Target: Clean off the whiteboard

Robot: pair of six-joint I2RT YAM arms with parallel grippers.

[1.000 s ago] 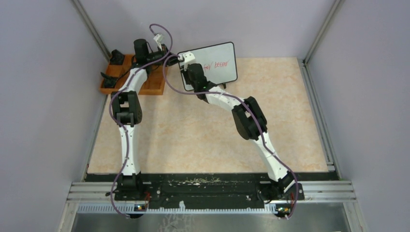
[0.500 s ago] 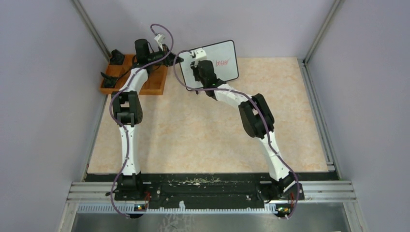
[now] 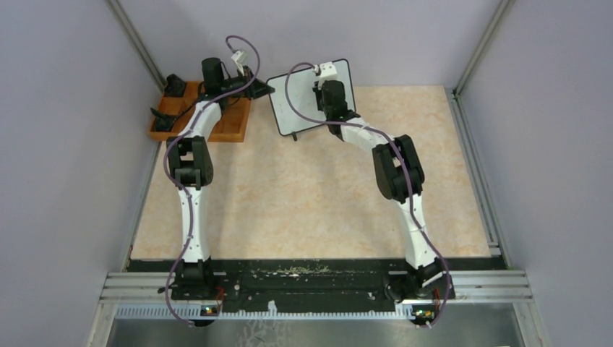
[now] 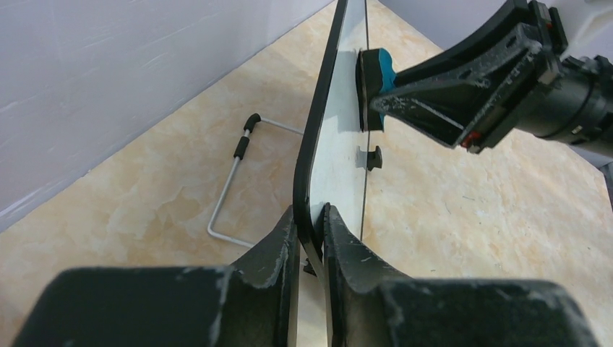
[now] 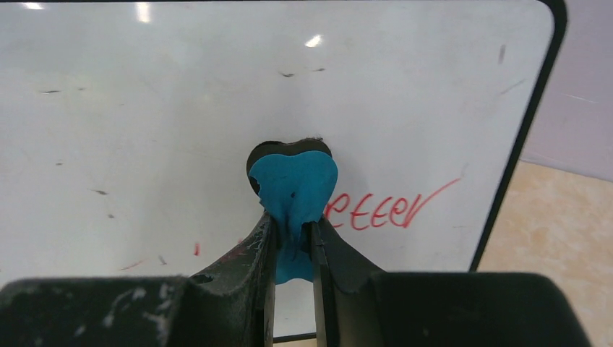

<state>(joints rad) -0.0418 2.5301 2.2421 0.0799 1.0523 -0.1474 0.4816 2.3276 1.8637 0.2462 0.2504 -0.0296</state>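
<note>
The whiteboard (image 3: 296,101) stands tilted at the back of the table, black-framed. My left gripper (image 3: 266,90) is shut on its left edge; the left wrist view shows the frame (image 4: 318,144) pinched between my fingers (image 4: 311,217). My right gripper (image 3: 329,90) is shut on a blue eraser (image 5: 293,181) and presses it against the board face (image 5: 144,108). The eraser also shows in the left wrist view (image 4: 376,72). Red handwriting (image 5: 394,210) lies just right of the eraser. Left of it the board bears only small dark marks and a few red specks.
An orange wooden tray (image 3: 233,129) sits at the back left with black items (image 3: 173,85) in it, under my left arm. A wire stand (image 4: 231,181) lies behind the board. Grey walls close in the back and both sides.
My right gripper has swept the eraser rightwards across the board, from its left part to its upper right. The red writing it passed over is gone. The left gripper has held still.
</note>
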